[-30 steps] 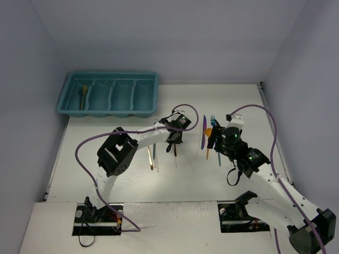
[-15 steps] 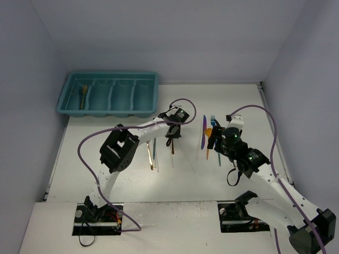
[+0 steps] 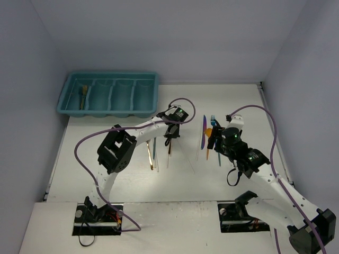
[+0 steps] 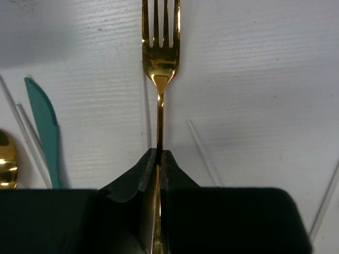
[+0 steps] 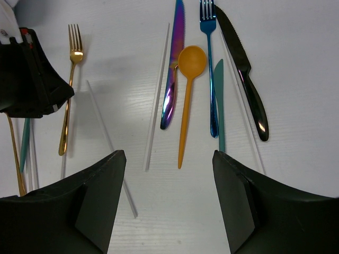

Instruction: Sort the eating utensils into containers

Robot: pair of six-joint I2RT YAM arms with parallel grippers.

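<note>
- Pinching the gold fork (image 4: 160,63) partway down its handle, the left gripper (image 4: 159,154) has both fingers pressed together on the thin metal. The grip sits behind the neck, so the tines stay free and the stem is trapped edge-on between the pads.
- The fork is out on the white table (image 3: 238,100), right of the tray (image 3: 114,74) and well apart from it. From these views I cannot tell whether it is lifted or resting on the surface.
- Its long axis runs from near to far. The tines point toward the back wall and the handle end points toward the arm bases.
- That line roughly matches the tray's four long slots, so I judge little turning will be needed before it is lowered in.
- A gold piece (image 3: 83,95) already lies in the leftmost slot, which probably marks where the forks or the gold things belong.
- Beside the held fork lie a teal knife (image 4: 45,121), a gold spoon (image 4: 6,166) and clear sticks (image 4: 204,153), all lined up much the same way.
- The right gripper (image 5: 168,159) hangs with its fingers spread wide and holds nothing, which keeps it clear of the left arm's work.
- Below it wait a purple knife (image 5: 173,69), an orange spoon (image 5: 188,90), a blue fork (image 5: 210,69) and a black knife (image 5: 243,74). They lie side by side, also running near to far.
</note>
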